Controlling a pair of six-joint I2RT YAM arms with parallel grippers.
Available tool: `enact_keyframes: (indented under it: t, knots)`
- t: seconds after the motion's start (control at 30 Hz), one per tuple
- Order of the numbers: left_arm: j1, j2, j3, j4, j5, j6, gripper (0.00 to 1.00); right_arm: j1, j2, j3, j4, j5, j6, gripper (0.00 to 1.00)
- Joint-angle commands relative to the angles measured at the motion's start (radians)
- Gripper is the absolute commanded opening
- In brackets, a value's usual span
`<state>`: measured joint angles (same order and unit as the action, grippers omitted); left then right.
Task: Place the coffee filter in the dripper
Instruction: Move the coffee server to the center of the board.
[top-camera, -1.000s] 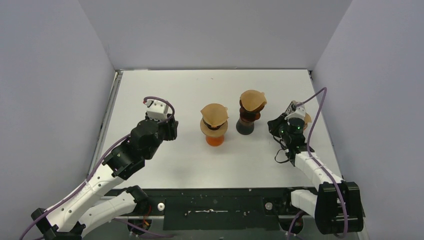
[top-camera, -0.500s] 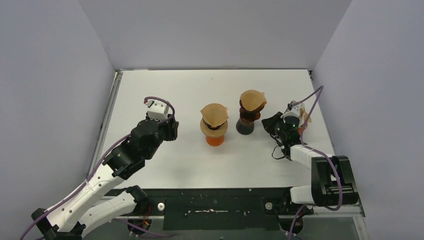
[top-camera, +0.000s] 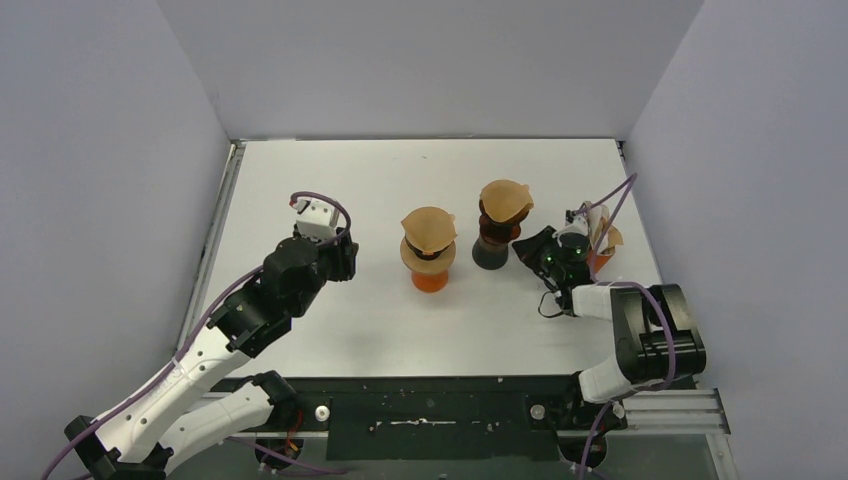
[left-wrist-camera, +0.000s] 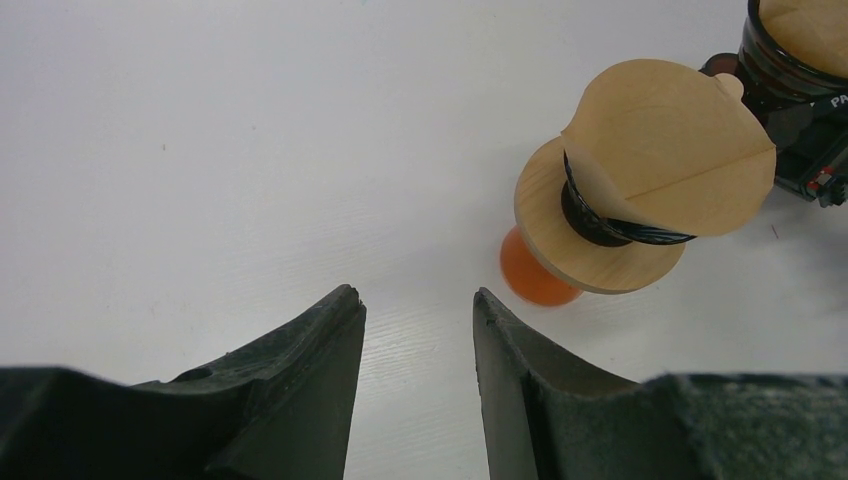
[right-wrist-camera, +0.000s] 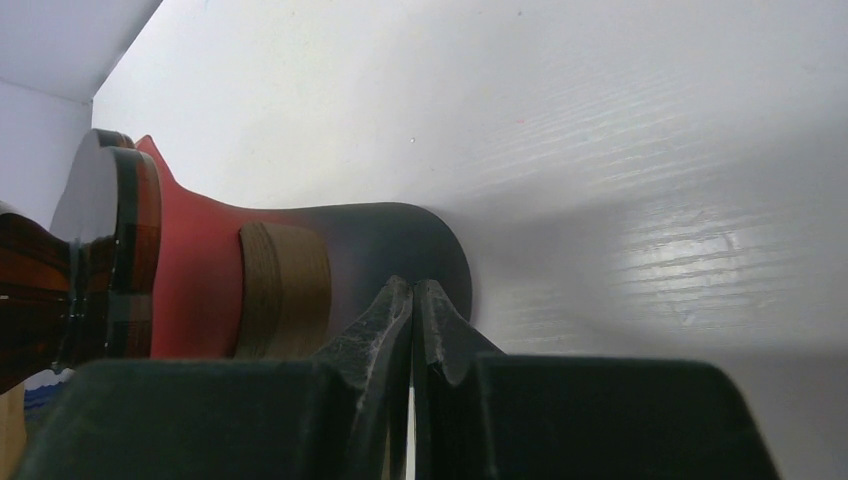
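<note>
Tan paper, a coffee filter (left-wrist-camera: 670, 140), sits on the dripper (left-wrist-camera: 600, 215) in the upper right of the left wrist view. It is perched on the dark rim rather than sunk into the cone. It is folded nearly flat and tips to one side, so it looks placed but not pressed home. The dripper rests on a wooden collar (left-wrist-camera: 590, 255) over an orange foot (left-wrist-camera: 535, 278), standing upright near the middle of the worktop (top-camera: 330, 180).

The left tool (left-wrist-camera: 415, 295) hangs low at the bottom of that view, well apart from the dripper, its two fingers parted with nothing between them. That spacing suits a light pinch or a nudge on the paper's edge, and I judge it is waiting in reserve.

To the right in the overhead view stands a second dripper (top-camera: 503, 205), also capped with paper, on a dark stand (right-wrist-camera: 300, 270). The right tool (right-wrist-camera: 413, 285) lies low beside that stand's flared base with its fingers pressed together and empty. The tips point at the base and come very close to it, but I cannot tell whether they touch. Brought together like this, they could push or steady the stand rather than grasp it.
</note>
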<state>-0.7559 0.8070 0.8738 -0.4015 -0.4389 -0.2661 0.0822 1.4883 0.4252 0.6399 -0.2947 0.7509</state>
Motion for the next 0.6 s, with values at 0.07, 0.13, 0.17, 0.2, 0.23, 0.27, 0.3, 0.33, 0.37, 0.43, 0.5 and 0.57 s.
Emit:
enact_keyframes:
  t: [0.07, 0.13, 0.17, 0.2, 0.23, 0.27, 0.3, 0.33, 0.37, 0.43, 0.5, 0.57]
  knots:
    - [0.01, -0.003, 0.005, 0.03, 0.017, 0.013, 0.42, 0.048, 0.042, 0.04, 0.124, 0.009, 0.018, 0.0]
    - [0.01, -0.002, 0.005, 0.03, 0.017, 0.014, 0.42, 0.059, 0.052, 0.048, 0.126, 0.013, 0.019, 0.0]
    - [0.01, -0.002, 0.005, 0.03, 0.018, 0.014, 0.42, 0.063, 0.056, 0.049, 0.13, 0.015, 0.019, 0.0]
    - [0.009, -0.002, 0.005, 0.029, 0.018, 0.014, 0.42, 0.068, 0.061, 0.051, 0.135, 0.017, 0.019, 0.0]
    - [0.009, -0.002, 0.005, 0.03, 0.018, 0.014, 0.42, 0.071, 0.066, 0.054, 0.138, 0.017, 0.019, 0.0]
    - [0.01, 0.0, 0.005, 0.029, 0.019, 0.015, 0.42, 0.075, 0.072, 0.058, 0.139, 0.016, 0.016, 0.0]
    - [0.01, -0.001, 0.005, 0.03, 0.019, 0.013, 0.42, 0.079, 0.077, 0.064, 0.139, 0.016, 0.015, 0.0]
    - [0.01, -0.001, 0.005, 0.03, 0.019, 0.014, 0.42, 0.082, 0.084, 0.071, 0.142, 0.016, 0.015, 0.0]
    - [0.01, 0.0, 0.005, 0.03, 0.019, 0.014, 0.42, 0.086, 0.09, 0.076, 0.148, 0.015, 0.017, 0.0]
    - [0.011, 0.003, 0.005, 0.03, 0.019, 0.014, 0.42, 0.096, 0.103, 0.086, 0.154, 0.014, 0.021, 0.0]
    - [0.012, 0.003, 0.006, 0.029, 0.019, 0.015, 0.42, 0.108, 0.118, 0.096, 0.161, 0.011, 0.025, 0.0]
    - [0.013, 0.003, 0.006, 0.029, 0.019, 0.014, 0.42, 0.119, 0.136, 0.109, 0.167, 0.01, 0.029, 0.0]
